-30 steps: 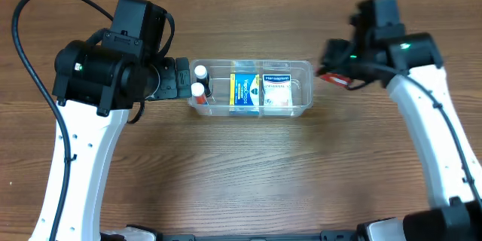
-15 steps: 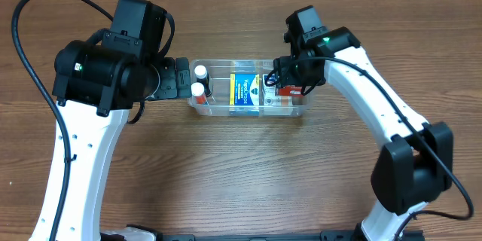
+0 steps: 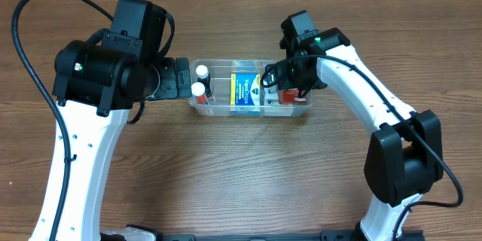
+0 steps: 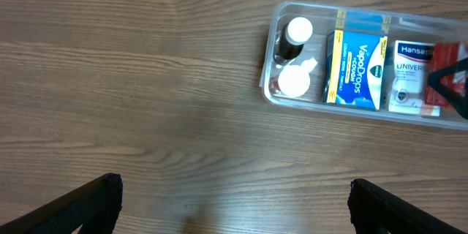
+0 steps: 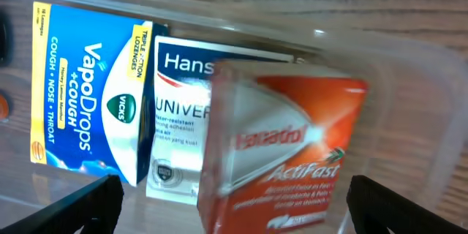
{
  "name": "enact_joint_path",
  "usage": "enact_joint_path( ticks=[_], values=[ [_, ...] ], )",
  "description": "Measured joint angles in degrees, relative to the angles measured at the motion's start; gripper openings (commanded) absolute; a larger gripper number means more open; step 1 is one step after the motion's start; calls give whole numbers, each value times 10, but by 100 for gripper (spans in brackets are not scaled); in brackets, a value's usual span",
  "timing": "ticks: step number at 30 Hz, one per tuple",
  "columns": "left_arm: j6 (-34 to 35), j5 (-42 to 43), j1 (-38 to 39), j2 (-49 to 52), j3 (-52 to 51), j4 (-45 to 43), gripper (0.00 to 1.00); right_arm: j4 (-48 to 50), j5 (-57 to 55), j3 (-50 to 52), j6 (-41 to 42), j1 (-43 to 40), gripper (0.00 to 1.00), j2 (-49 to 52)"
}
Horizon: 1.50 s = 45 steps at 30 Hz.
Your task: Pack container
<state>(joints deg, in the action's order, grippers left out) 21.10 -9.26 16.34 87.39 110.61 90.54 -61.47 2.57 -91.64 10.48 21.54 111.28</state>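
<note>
Right wrist: VapoDrops box (image 5: 91, 95), ActiFast box (image 5: 285, 153)

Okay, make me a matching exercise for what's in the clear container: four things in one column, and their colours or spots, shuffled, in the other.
Things:
1. VapoDrops box
2. Hansaplast box
3. Panadol ActiFast box
4. white-capped bottles

Descriptions:
A. orange-red, at the right end of the container seen from overhead
B. at the container's left end
C. blue with yellow edging
D. white, just right of the blue box

Pairs: 1-C, 2-D, 3-A, 4-B
</note>
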Motion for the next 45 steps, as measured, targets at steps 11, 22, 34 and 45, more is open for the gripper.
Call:
enact_joint_path(
  ticks=[11,22,34,45],
  values=[
    [-7,0,-10,7,0,-75,100,-9,-49,-66,29,-103,100,-177],
    [-22,18,-41,45,0,-79,100,-83,-57,-54,49,-164,100,-191],
    [-63,43,21,-331,-314,-250,100,35,-53,268,85,-162,100,-581],
    [-61,-9,23,-549,-522,-248,100,-11,-43,374,90,-162,100,-689]
  ],
)
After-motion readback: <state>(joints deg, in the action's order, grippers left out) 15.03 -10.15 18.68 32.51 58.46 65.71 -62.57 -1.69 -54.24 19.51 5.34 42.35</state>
